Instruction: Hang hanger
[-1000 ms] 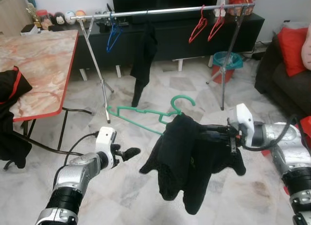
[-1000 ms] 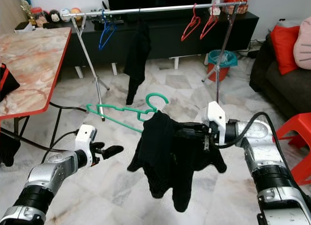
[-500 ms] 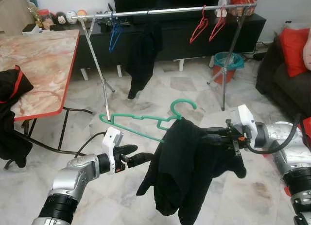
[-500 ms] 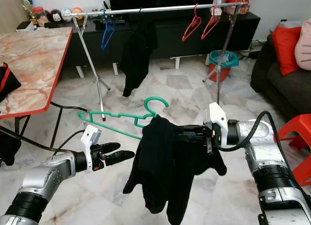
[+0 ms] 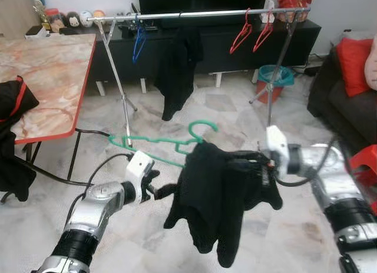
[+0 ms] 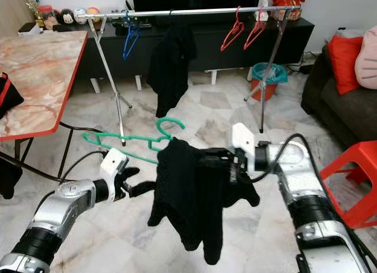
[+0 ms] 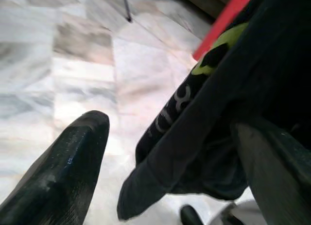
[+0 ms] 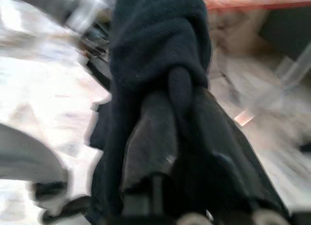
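Note:
A green hanger (image 5: 154,142) is held flat above the floor, hook up, with a black garment (image 5: 216,197) draped over its right half. My right gripper (image 5: 254,167) is shut on the hanger through the cloth, and its fingers are buried in the folds (image 8: 160,137). Reaching in from the left, my left gripper (image 5: 163,190) is open at the garment's left side. In the left wrist view, cloth (image 7: 214,118) lies between its spread fingers (image 7: 58,181). The clothes rail (image 5: 194,15) stands beyond, carrying a blue hanger (image 5: 139,43), two red hangers (image 5: 242,35) and a black top (image 5: 179,69).
A marble-topped table with a red edge (image 5: 53,72) stands on the left, dark clothes (image 5: 15,105) draped on its near side. A teal bin (image 5: 275,73) sits by the rail's right leg. A dark sofa with a red cushion (image 5: 353,58) and a red stool (image 5: 366,161) are on the right.
My left gripper has risen and reached toward the garment, its fingertips now at the cloth. The hanger with the garment has shifted left, toward the left gripper.

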You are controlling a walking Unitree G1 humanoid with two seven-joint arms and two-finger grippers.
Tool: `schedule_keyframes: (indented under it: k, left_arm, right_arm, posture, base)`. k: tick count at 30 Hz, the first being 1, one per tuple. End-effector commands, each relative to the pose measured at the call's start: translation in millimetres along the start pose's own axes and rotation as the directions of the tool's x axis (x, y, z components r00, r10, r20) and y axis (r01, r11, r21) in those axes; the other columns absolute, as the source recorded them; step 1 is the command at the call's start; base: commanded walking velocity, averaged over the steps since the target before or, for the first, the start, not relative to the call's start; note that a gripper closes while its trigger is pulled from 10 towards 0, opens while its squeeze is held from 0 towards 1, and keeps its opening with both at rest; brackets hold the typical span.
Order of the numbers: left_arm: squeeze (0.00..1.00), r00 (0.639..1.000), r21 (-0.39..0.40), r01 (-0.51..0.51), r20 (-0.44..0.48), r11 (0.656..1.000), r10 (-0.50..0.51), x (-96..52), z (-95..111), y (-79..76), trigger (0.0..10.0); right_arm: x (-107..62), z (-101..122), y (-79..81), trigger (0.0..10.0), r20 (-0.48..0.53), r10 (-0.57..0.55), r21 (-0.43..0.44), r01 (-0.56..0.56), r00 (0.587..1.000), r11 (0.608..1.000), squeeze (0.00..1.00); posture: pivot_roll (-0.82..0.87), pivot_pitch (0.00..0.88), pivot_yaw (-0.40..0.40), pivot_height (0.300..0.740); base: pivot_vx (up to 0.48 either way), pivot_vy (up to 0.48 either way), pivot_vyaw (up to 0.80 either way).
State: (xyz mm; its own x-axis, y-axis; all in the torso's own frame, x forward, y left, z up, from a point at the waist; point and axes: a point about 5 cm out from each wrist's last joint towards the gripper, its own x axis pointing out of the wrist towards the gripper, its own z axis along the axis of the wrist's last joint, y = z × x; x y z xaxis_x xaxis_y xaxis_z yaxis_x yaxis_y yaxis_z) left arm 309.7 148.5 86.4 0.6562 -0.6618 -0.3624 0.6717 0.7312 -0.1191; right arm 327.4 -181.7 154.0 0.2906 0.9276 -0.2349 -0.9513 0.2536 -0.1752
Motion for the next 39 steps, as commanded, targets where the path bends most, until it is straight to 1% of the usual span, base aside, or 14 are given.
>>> schedule_keyframes:
  k: [1,5,10,13,17,20,23,24,25,28,32,35,36,39]
  left_arm:
    - [0.00,0.998,0.008,-0.048,-0.027,0.999,0.049,-1.4,-5.8,6.0,10.0]
    - [0.00,0.991,0.042,-0.086,-0.095,0.995,0.089,-4.1,-19.2,9.5,10.0]
    - [0.00,0.974,0.036,-0.176,-0.136,0.984,0.180,-6.9,-30.2,17.2,10.0]
    - [0.00,0.934,0.040,-0.323,-0.147,0.946,0.325,-10.3,-34.2,30.7,10.0]
    - [0.00,0.897,0.029,-0.427,-0.115,0.904,0.428,-13.2,-30.9,40.4,10.0]
    - [0.00,0.860,0.009,-0.509,-0.030,0.861,0.509,-15.7,-21.4,47.3,10.0]
    - [0.00,0.839,-0.010,-0.543,0.023,0.840,0.543,-16.8,-15.9,48.8,10.0]
    - [0.00,0.829,-0.038,-0.555,0.057,0.831,0.556,-16.4,-13.4,48.4,10.0]
    - [0.00,0.832,-0.047,-0.548,0.077,0.835,0.550,-15.0,-12.0,46.4,10.0]
    - [0.00,0.842,-0.047,-0.529,0.095,0.847,0.531,-13.2,-11.1,42.8,10.0]
    - [0.00,0.848,-0.035,-0.521,0.090,0.853,0.522,-11.7,-12.4,41.8,10.0]
    - [0.00,0.851,-0.025,-0.516,0.092,0.856,0.516,-11.3,-12.8,41.9,10.0]
    - [0.00,0.852,-0.025,-0.515,0.093,0.857,0.515,-10.9,-12.5,41.8,10.0]
    - [0.00,0.852,-0.019,-0.515,0.097,0.857,0.514,-10.0,-11.8,41.8,10.0]
  right_arm:
    - [-2.0,-1.3,-2.1,10.0,-0.015,-0.039,-0.021,0.038,0.999,0.999,0.00]
    - [-4.9,-14.8,-5.1,10.0,-0.086,-0.160,-0.023,0.158,0.983,0.987,0.00]
    - [-12.9,-24.2,-17.1,10.0,-0.111,-0.386,0.007,0.389,0.916,0.921,0.00]
    - [-17.1,-41.0,-17.7,10.0,-0.178,-0.532,0.022,0.544,0.828,0.839,0.00]
    - [-17.9,-52.1,-11.5,10.0,-0.191,-0.587,0.050,0.605,0.787,0.795,0.00]
    - [-14.6,-59.9,-2.5,10.0,-0.171,-0.651,0.054,0.667,0.740,0.743,0.00]
    - [-15.8,-66.4,-1.5,10.0,-0.187,-0.751,0.082,0.772,0.633,0.630,0.00]
    - [-16.5,-72.9,1.3,10.0,-0.210,-0.826,0.114,0.853,0.523,0.510,0.00]
    - [-18.0,-77.8,3.9,10.0,-0.242,-0.870,0.104,0.903,0.429,0.416,0.00]
    - [-19.6,-87.3,12.0,10.0,-0.301,-0.908,0.019,0.954,0.292,0.300,0.00]
    - [-19.1,-101.5,26.0,10.0,-0.377,-0.917,0.055,0.991,0.130,0.118,0.00]
    - [-18.2,-106.9,32.6,10.0,-0.411,-0.910,0.030,0.999,0.053,0.045,0.00]
    - [-19.0,-108.7,34.0,10.0,-0.426,-0.905,0.027,1.000,0.013,0.001,0.00]
    - [-23.1,-110.4,34.6,10.0,-0.438,-0.898,-0.001,0.999,-0.048,-0.054,0.00]
  posture:
    - [-0.12,0.000,-0.031,0.740]
    - [-0.12,0.000,-0.024,0.740]
    - [-0.13,0.000,-0.020,0.740]
    - [-0.13,0.000,-0.018,0.740]
    - [-0.14,0.000,-0.014,0.740]
    - [-0.14,0.000,-0.013,0.740]
    - [-0.16,0.000,-0.010,0.740]
    - [-0.16,0.000,-0.007,0.740]
    - [-0.16,0.000,-0.004,0.740]
    - [-0.17,0.000,0.006,0.740]
    - [-0.17,0.000,0.019,0.740]
    - [-0.18,0.000,0.027,0.740]
    - [-0.18,0.000,0.030,0.740]
    - [-0.18,0.000,0.033,0.740]
  base:
    - [0.000,0.000,0.00]
    - [0.000,0.000,0.00]
    - [0.000,0.000,0.00]
    - [0.000,0.000,0.00]
    - [0.000,0.000,0.00]
    - [0.000,0.000,0.00]
    - [0.000,0.000,0.00]
    - [0.000,0.000,0.00]
    - [0.000,0.000,0.00]
    - [0.000,0.000,0.00]
    - [0.000,0.000,0.00]
    - [0.000,0.000,0.00]
    - [0.000,0.000,0.00]
    - [0.000,0.000,0.00]
